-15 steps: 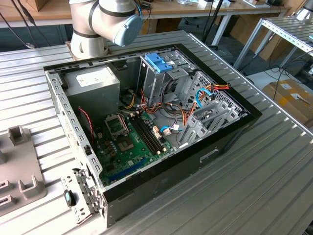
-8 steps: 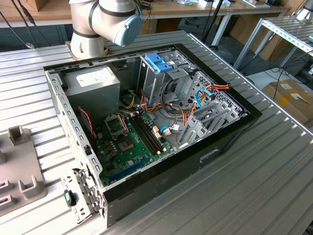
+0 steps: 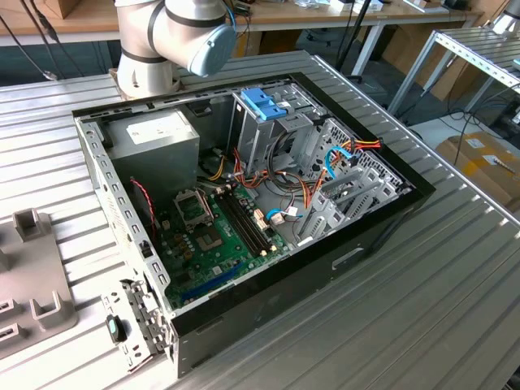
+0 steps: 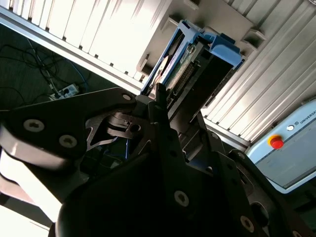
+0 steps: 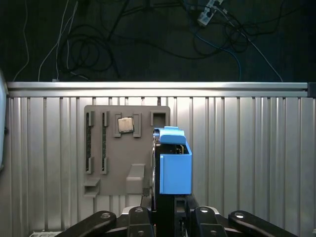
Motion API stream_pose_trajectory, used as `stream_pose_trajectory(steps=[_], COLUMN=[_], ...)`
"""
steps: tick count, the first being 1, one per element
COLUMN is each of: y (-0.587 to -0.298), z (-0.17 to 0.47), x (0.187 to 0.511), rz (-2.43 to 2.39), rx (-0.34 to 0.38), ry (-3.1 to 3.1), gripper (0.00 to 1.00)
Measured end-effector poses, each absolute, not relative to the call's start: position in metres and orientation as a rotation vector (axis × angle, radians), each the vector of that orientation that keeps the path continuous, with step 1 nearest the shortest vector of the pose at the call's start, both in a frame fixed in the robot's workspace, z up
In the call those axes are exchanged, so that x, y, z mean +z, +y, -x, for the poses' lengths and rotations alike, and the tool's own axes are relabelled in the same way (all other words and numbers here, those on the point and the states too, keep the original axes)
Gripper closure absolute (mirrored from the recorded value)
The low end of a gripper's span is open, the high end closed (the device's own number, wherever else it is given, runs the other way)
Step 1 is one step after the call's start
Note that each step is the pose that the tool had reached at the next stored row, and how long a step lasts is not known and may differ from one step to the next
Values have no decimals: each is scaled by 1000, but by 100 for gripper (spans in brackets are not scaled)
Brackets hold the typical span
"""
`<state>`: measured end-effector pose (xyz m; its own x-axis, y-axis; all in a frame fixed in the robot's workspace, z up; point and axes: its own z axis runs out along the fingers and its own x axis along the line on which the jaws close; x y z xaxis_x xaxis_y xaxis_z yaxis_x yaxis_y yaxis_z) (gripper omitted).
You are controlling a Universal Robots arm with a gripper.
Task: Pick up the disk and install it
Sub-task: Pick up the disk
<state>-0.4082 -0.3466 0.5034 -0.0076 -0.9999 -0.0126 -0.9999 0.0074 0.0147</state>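
judging the step, we take it as carrying: the ribbed aluminium bench (image 3: 439,325) bears the open black desktop computer case (image 3: 284,305), whose metal drive cage with a blue latch (image 3: 260,130) looks like the goal. over the bench, beside the grey moulded fixture tray (image 5: 106,148), the flat silver-grey disk in its light-blue plastic carrier (image 5: 175,170) stands on edge, the black pincer (image 5: 170,212) clenched on it. installing calls for squaring it to a bay; orange and blue cables (image 3: 311,191) crowd near the cage. a small square chip (image 5: 125,125) sits in the tray.
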Motion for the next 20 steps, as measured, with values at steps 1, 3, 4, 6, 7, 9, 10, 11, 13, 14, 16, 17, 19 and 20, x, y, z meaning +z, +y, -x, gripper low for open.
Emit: stream_pose_trajectory(steps=[1,3,4,6,7,9,10,11,13,14,16,17,19,20], y=[-347,-347,-347,-347,-347,-347,-347,-347,-347,-347,-347,-347,-347,-347], z=[407,406,405,404,403,402,402,402,402,402,402,401,401,401], x=[503,503,503,503,503,503,503,503,503,503,503,503,503,503], rz=[-2212,-2212,-2212,-2212,-2212,-2212,-2212,-2212,-2212,-2212,-2212,-2212,-2212,-2212], rx=[-30,-30,-30,-30,-30,-30,-30,-30,-30,-30,-30,-30,-30,-30], ry=[-2229,-2229,-2229,-2229,-2229,-2229,-2229,-2229,-2229,-2229,-2229,-2229,-2229,-2229], gripper=[65,65,65,65,65,65,65,65,65,65,65,65,65,65])
